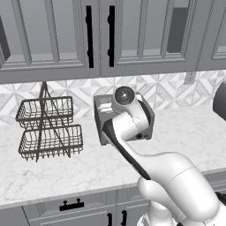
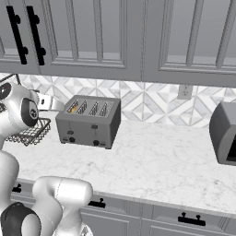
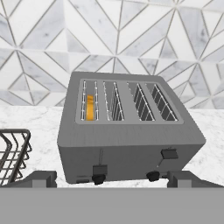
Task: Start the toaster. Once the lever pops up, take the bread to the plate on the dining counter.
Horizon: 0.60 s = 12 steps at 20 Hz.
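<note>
While the wire basket sits off to the left, the toaster stands centred ahead with the bread in its leftmost slot. The gripper, jaws wide and holding nothing, should wait for the already lowered left lever to pop up, clear of the right lever.

I see even, soft rendered light in all three views, bright enough with no dim corners. In the left base view a round glare spot sits on the arm's dark joint cap. The toaster throws only a faint, diffuse shadow on the marble surface in the right base view. Under the upper cabinets I see a mild darkening of the tiled backsplash. Edges are slightly jagged from low resolution; there is no blur or lens distortion.
</note>
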### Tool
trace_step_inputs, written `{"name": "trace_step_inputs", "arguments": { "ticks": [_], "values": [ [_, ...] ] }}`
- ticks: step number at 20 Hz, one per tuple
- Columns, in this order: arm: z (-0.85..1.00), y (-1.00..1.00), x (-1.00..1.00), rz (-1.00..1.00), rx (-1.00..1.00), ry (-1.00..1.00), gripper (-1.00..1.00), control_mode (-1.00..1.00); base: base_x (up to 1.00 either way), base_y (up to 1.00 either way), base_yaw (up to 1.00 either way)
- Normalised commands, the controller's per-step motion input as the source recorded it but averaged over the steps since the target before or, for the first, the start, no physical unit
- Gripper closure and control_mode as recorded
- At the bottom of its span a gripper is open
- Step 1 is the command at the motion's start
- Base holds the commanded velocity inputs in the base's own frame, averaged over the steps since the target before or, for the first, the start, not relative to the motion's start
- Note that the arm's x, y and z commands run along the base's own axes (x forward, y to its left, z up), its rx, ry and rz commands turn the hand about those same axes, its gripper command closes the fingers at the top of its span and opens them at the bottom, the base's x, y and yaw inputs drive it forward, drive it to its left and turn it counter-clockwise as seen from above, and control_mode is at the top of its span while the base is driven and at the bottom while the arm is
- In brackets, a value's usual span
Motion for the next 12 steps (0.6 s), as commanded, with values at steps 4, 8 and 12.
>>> {"name": "trace_step_inputs", "arguments": {
  "ticks": [4,8,12],
  "values": [
    [0.00,0.00,0.00,0.00,0.00,0.00,-1.00,-1.00,0.00,0.00,0.00],
    [0.00,0.00,0.00,0.00,0.00,0.00,-1.00,-1.00,0.00,0.00,0.00],
    [0.00,0.00,0.00,0.00,0.00,0.00,-1.00,-1.00,0.00,0.00,0.00]
  ]
}}
